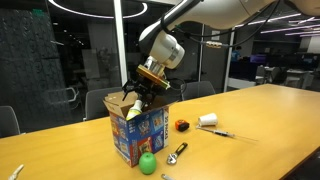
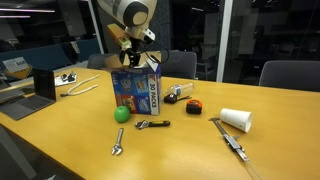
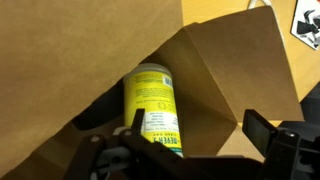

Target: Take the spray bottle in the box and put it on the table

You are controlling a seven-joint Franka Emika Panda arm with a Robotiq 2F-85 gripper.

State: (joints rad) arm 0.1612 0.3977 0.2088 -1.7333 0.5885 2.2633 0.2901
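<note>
Spray bottle (image 3: pixel 152 100) between the gripper's (image 3: pixel 192 135) open jaws

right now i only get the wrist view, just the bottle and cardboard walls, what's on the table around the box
observer: a green ball lies on the table close beside the box.
operator: anything else near it
observer: yes, a white cylinder lies on its side further along, with small metal tools between it and the box.
operator: and where's my gripper against the box
observer: the gripper is at the box's open top, between the raised flaps.
</note>
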